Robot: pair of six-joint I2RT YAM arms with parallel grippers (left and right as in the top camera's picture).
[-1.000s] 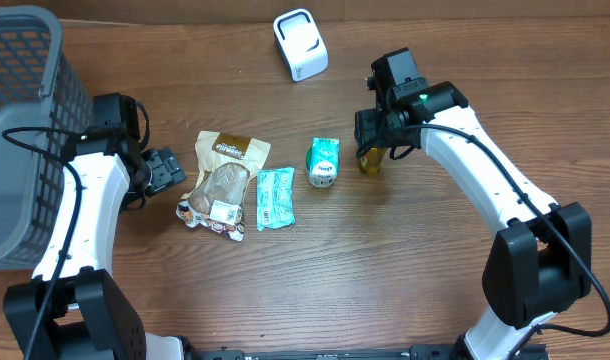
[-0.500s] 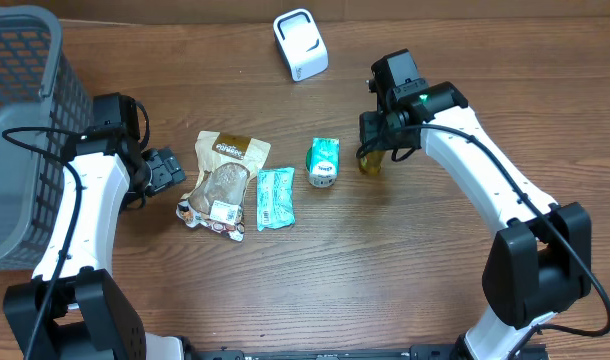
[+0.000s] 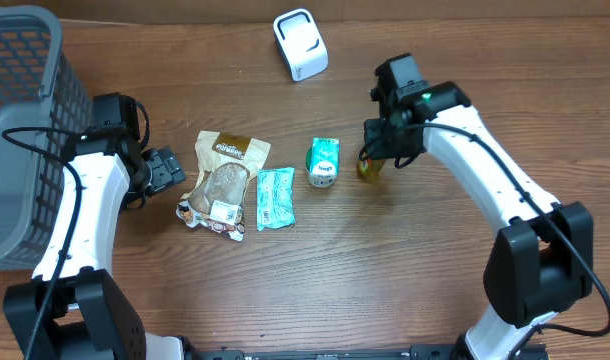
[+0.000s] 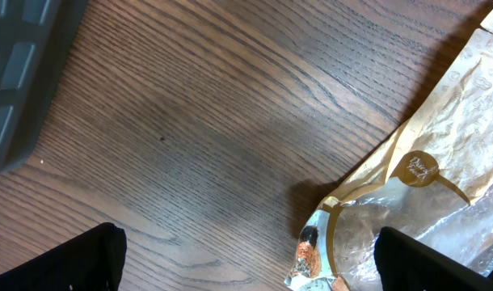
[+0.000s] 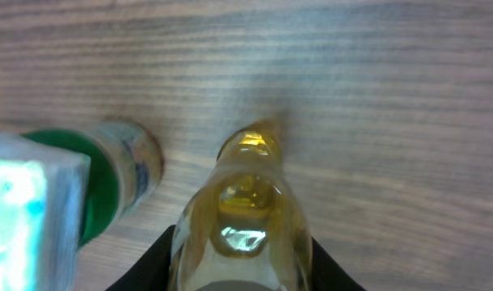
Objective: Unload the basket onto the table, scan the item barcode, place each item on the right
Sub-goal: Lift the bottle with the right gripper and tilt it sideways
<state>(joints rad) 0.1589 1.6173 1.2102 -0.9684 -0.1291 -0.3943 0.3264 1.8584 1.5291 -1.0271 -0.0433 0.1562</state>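
Note:
A small yellow bottle (image 3: 369, 166) stands on the wooden table right of centre. In the right wrist view the bottle (image 5: 242, 214) fills the space between the black fingers (image 5: 153, 265), which lie close to both its sides. My right gripper (image 3: 378, 152) (image 5: 241, 271) is closing on it from above. The white barcode scanner (image 3: 301, 44) sits at the back of the table, apart from the bottle. My left gripper (image 3: 170, 168) (image 4: 246, 260) stands wide open beside the brown snack bag (image 3: 223, 180) (image 4: 428, 182), holding nothing.
A green-and-white can (image 3: 323, 162) (image 5: 109, 174) lies just left of the bottle. A teal packet (image 3: 275, 197) lies beside the brown bag. A grey mesh basket (image 3: 15, 130) (image 4: 16, 73) stands at the left edge.
The right gripper's fingers have closed in on the yellow bottle, and the wrist has shifted slightly toward me. The left arm has not moved.

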